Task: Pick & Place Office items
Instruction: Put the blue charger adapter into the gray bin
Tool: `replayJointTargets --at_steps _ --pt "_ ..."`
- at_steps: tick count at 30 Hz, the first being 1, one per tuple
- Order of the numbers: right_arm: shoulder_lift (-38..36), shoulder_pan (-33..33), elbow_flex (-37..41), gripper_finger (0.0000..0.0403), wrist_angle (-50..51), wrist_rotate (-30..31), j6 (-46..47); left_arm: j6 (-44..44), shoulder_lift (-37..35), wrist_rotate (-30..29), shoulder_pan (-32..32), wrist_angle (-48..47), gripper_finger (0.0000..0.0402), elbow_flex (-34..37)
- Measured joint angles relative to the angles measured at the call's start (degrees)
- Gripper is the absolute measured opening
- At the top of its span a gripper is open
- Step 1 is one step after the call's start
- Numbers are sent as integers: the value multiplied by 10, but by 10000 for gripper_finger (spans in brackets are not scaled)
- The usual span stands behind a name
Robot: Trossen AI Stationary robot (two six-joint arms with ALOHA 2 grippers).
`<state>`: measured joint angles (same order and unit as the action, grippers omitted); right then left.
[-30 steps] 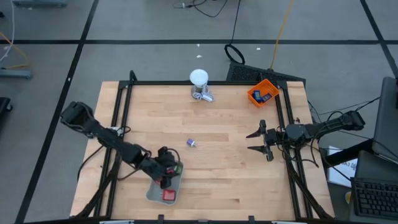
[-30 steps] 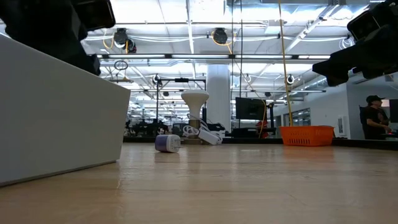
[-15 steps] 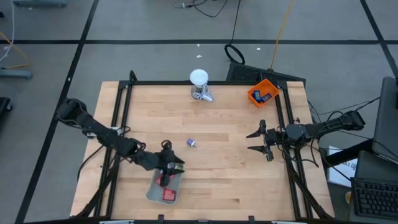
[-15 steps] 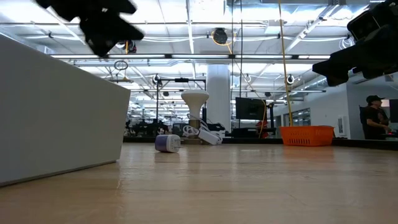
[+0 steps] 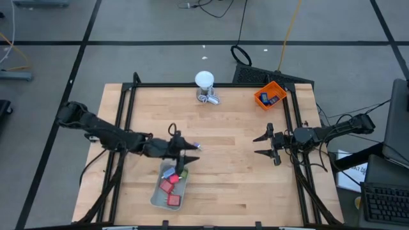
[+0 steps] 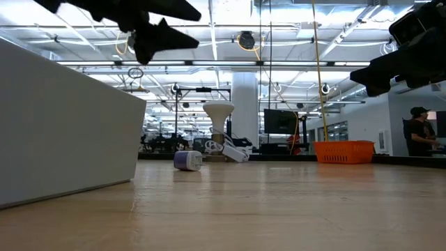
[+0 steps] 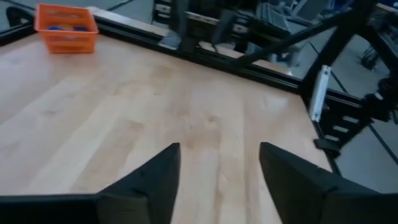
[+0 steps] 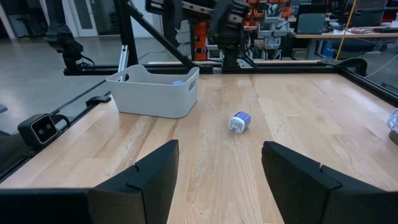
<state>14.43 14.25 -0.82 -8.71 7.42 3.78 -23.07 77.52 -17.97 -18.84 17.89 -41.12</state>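
Note:
Several office items lie in the pale grey tray (image 5: pixel 160 197) near the front left: red blocks (image 5: pixel 171 191), a light-blue piece (image 5: pixel 168 172) and a green bit (image 5: pixel 183 172). One small purple-and-white item (image 8: pixel 240 121) lies alone on the wood near the table's middle. My left gripper (image 5: pixel 192 153) hovers open above the table just past the tray's far end, close to that item, with nothing between its fingers (image 7: pixel 155 174). My right gripper (image 5: pixel 259 145) waits open at the table's right side. Dark blue-faced pieces lie in the orange bin (image 5: pixel 270 96).
A white ball-topped object (image 5: pixel 204 82) with a metallic base stands at the far edge. The orange bin sits at the far right corner. A black frame (image 5: pixel 128 102) runs round the table. Bare wood lies between the two grippers. A person (image 6: pixel 420 132) sits in the room beyond.
My left gripper has risen out of the tray and swung toward the table's far edge and its middle, toward the lone item. It has tipped from pointing slantwise down to a shallower slant. The pieces in the tray, hidden under it before, now show.

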Motion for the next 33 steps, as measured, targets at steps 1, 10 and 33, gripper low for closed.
replayJointTargets --at_steps 1,10,33 --pt "0 0 0 220 0 0 0 0 0 8 10 -1 231 0" --pt "0 0 0 220 0 0 0 53 3 121 85 -84 312 -39" --pt "0 0 0 220 0 0 0 99 166 126 166 -210 317 -81"
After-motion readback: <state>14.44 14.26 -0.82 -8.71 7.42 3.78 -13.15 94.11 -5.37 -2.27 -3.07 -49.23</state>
